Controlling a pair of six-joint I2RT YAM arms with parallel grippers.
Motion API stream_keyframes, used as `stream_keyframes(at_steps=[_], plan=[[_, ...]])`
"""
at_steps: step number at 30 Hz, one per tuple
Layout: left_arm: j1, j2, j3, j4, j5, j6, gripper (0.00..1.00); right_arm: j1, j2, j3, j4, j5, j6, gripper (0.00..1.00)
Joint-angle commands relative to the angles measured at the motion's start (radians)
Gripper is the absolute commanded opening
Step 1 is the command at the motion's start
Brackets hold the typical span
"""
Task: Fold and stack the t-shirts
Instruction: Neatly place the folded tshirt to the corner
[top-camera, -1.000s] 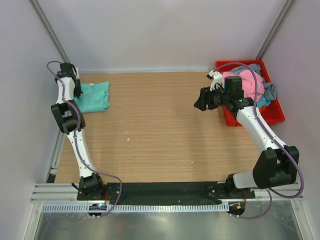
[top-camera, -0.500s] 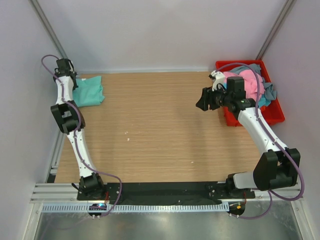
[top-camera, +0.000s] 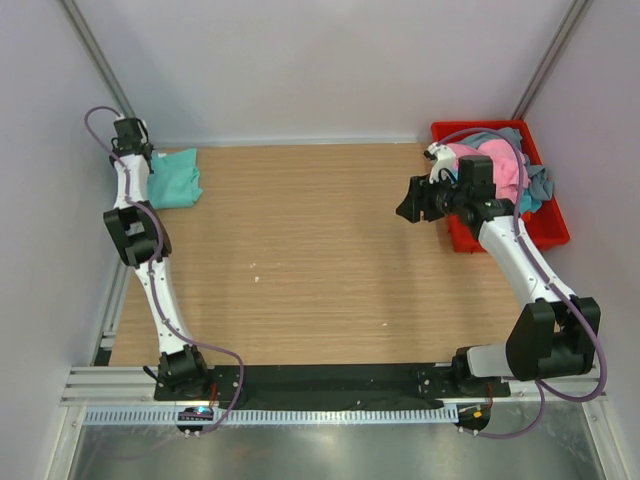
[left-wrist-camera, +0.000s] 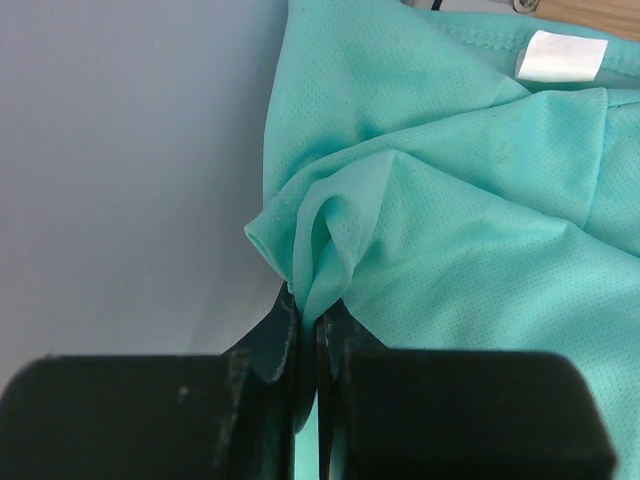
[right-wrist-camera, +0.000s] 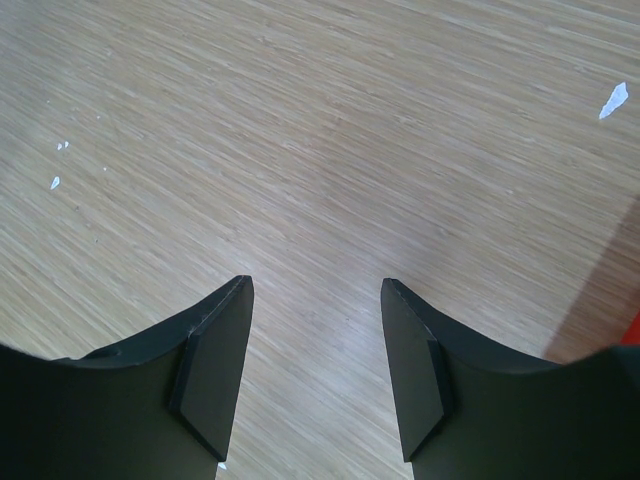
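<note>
From above, the teal-green t-shirt (top-camera: 172, 178) lies bunched at the counter's (top-camera: 300, 260) ten o'clock corner, beside the left tool (top-camera: 143, 163). Other t-shirts (top-camera: 497, 165) heap in the red bin (top-camera: 553, 222) at two o'clock. Left wrist view: that tool pinches a fold of the teal cloth. Right wrist view: the right tool (right-wrist-camera: 315, 335) stands spread over the counter.

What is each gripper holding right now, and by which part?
Left gripper pinches the teal-green t-shirt by a bunched edge fold; right gripper open, empty.
</note>
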Motion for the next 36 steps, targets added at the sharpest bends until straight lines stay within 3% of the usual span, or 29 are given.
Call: stream_keyframes(at_steps=[1, 3, 4, 5, 7, 10, 12, 16, 20, 23, 24, 28, 29, 34, 36], plan=[[-0.005, 0.001, 0.004, 0.121, -0.04, 0.038, 0.04, -0.011, -0.033, 0.0, 0.038, -0.02, 0.012, 0.6], [-0.009, 0.005, 0.007, 0.138, -0.048, 0.043, 0.06, -0.017, -0.028, 0.0, 0.04, -0.023, 0.016, 0.6], [-0.014, 0.005, 0.004, 0.161, -0.055, 0.041, 0.29, -0.02, -0.026, 0.0, 0.041, -0.026, 0.017, 0.6], [-0.018, 0.007, 0.003, 0.174, -0.084, 0.038, 0.44, -0.023, -0.023, -0.001, 0.041, -0.026, 0.019, 0.6], [-0.031, -0.013, -0.017, 0.2, -0.094, 0.038, 0.64, -0.032, -0.022, -0.003, 0.045, -0.034, 0.023, 0.6], [-0.055, -0.149, -0.213, 0.337, -0.106, 0.037, 0.78, -0.046, -0.031, -0.009, 0.049, -0.041, 0.028, 0.6], [-0.074, -0.288, -0.376, 0.442, -0.103, 0.035, 0.82, -0.049, -0.039, -0.017, 0.057, -0.043, 0.028, 0.6], [-0.141, -0.522, -0.554, 0.455, -0.077, -0.047, 0.95, -0.054, -0.057, -0.04, 0.071, -0.035, 0.019, 0.6], [-0.196, -0.748, -0.705, 0.297, 0.073, -0.223, 1.0, -0.057, -0.08, -0.058, 0.083, 0.041, 0.013, 0.67], [-0.201, -0.899, -0.832, 0.219, 0.318, -0.336, 1.0, -0.063, -0.134, -0.099, 0.132, 0.086, 0.02, 0.86], [-0.201, -0.938, -0.879, 0.217, 0.387, -0.385, 1.0, -0.063, -0.157, -0.121, 0.158, 0.148, 0.034, 1.0], [-0.204, -1.076, -1.15, 0.308, 0.836, -0.454, 1.0, -0.065, -0.255, -0.265, 0.288, 0.337, 0.188, 1.0], [-0.209, -1.116, -1.265, 0.389, 0.878, -0.457, 0.99, -0.063, -0.252, -0.27, 0.279, 0.37, 0.209, 1.0], [-0.267, -1.202, -1.538, 0.569, 0.815, -0.439, 0.99, -0.065, -0.14, -0.215, 0.172, 0.506, 0.272, 1.0], [-0.267, -1.254, -1.58, 0.602, 0.758, -0.445, 1.0, -0.063, -0.111, -0.199, 0.15, 0.553, 0.273, 1.0]])
